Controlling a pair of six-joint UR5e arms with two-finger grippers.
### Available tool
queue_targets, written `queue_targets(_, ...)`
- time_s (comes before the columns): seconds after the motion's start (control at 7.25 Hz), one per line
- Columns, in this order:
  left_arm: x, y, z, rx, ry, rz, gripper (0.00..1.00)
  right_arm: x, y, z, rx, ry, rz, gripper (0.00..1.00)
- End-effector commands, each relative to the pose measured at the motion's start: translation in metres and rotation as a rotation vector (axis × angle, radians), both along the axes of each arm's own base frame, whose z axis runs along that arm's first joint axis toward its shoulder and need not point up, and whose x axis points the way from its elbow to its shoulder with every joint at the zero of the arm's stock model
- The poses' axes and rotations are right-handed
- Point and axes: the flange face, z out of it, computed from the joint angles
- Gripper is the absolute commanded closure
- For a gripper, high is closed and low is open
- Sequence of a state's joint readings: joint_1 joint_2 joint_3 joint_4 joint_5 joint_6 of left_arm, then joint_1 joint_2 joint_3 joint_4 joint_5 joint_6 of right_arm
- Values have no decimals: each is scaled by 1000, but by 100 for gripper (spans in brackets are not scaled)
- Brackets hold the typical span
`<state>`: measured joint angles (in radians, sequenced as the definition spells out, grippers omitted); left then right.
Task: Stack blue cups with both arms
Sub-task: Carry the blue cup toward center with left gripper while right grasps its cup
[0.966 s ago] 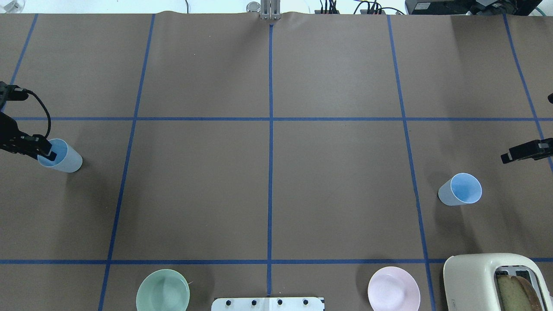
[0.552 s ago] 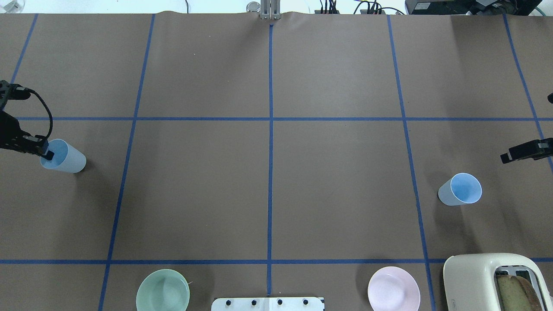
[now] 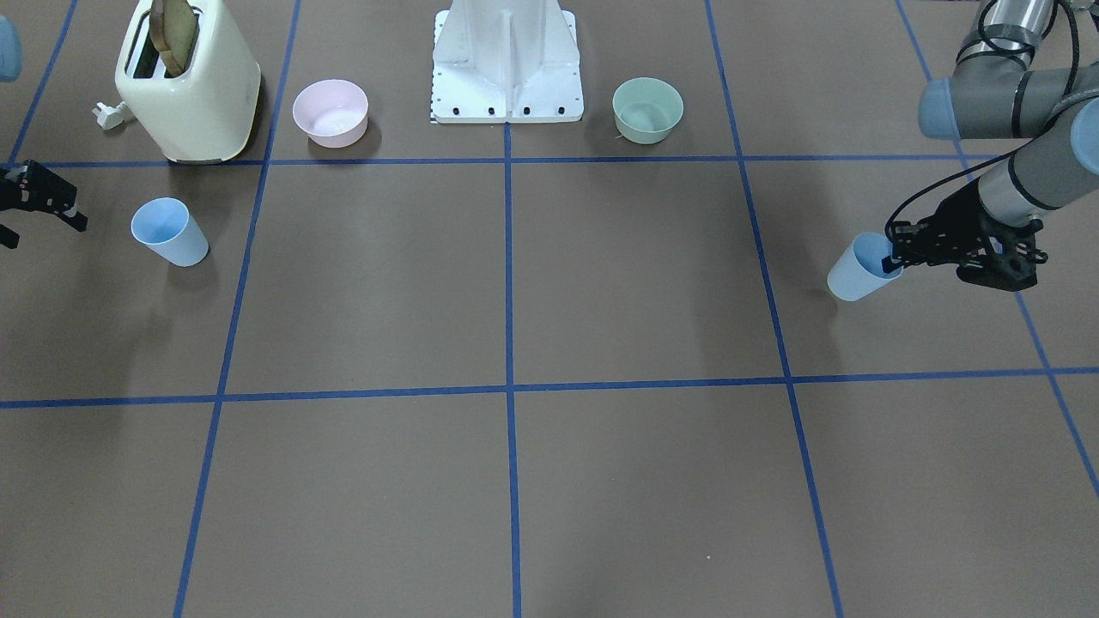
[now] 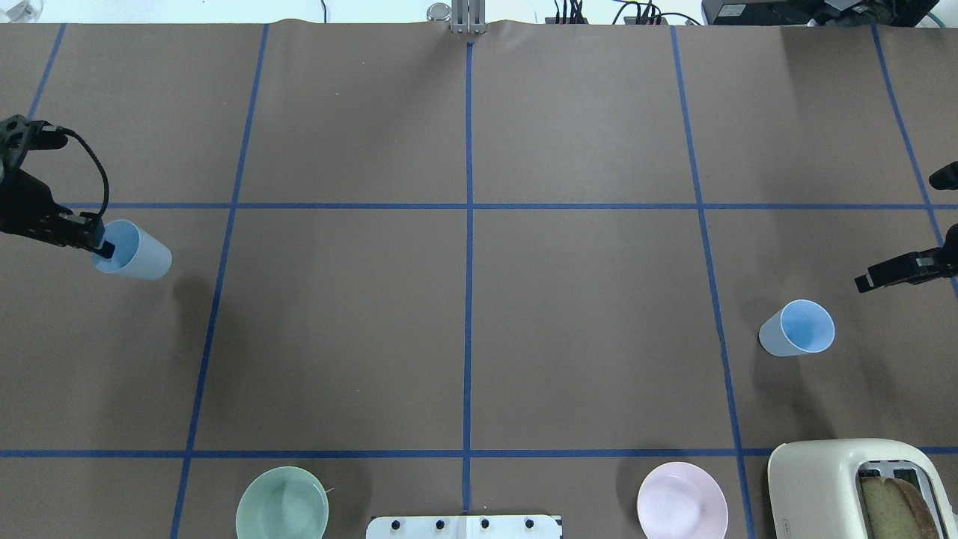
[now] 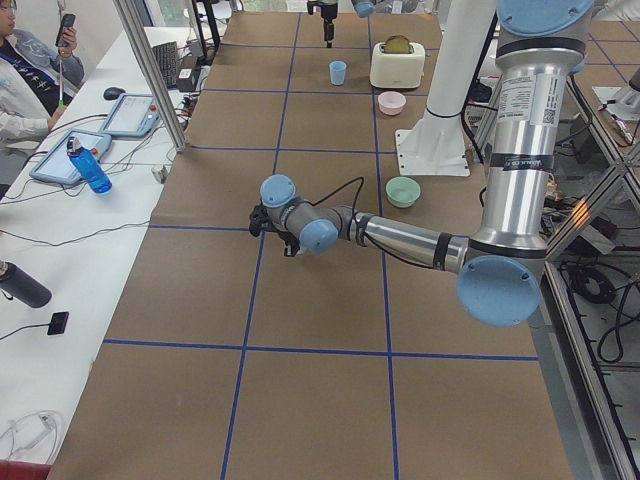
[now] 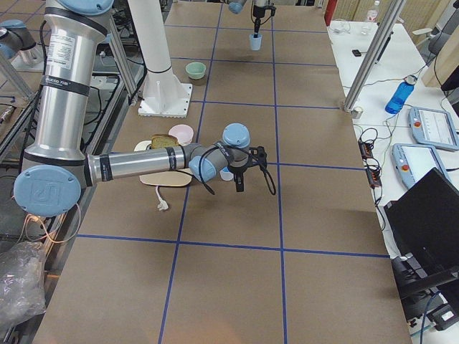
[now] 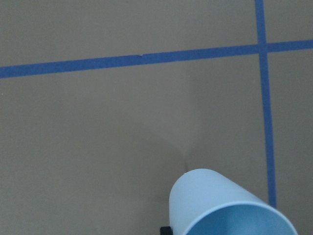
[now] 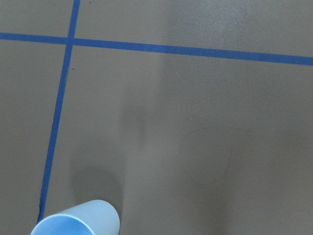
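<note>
My left gripper [image 4: 101, 245] is shut on the rim of one pale-blue cup [image 4: 136, 252], one finger inside it. The cup hangs tilted above the table at the far left; it also shows in the front view [image 3: 854, 273] and the left wrist view [image 7: 220, 205]. The other blue cup [image 4: 798, 328] stands upright on the right side, also in the front view [image 3: 169, 230] and at the bottom of the right wrist view [image 8: 78, 221]. My right gripper [image 4: 902, 232] is open and empty, a little beyond that cup and apart from it.
A cream toaster [image 4: 853, 486] with bread in it stands at the near right corner. A pink bowl [image 4: 681, 501] and a pale-green bowl [image 4: 282, 503] sit either side of the white pedestal base [image 3: 506, 64]. Blue tape lines grid the brown table.
My left gripper has lifted the cup and carried it away from the robot and slightly toward the middle. My right gripper has edged slightly inward. The right cup has not moved.
</note>
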<state>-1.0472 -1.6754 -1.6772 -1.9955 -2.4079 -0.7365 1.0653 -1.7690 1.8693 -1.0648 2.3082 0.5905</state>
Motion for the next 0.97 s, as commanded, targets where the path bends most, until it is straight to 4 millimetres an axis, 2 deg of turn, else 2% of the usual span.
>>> queue_targets(0.0, 54, -13, -66, -101, 47, -55, 100, -16, 5, -1, 18, 22, -23, 1)
queue_targets(0.28, 113, -11, -124, -168, 69, -51, 100, -29, 11, -10, 37, 19, -52, 2)
queue_targets(0.55, 162, -16, -193, -197, 36, -81, 100, -47, 17, -12, 54, 31, -84, 6)
queue_targets(0.69, 186, -11, -220, -202, 16, -84, 100, -57, 21, -10, 69, 55, -92, 6)
queue_targets(0.83, 199, -5, -231, -207, 18, -82, 100, -62, 23, -10, 70, 57, -103, 8)
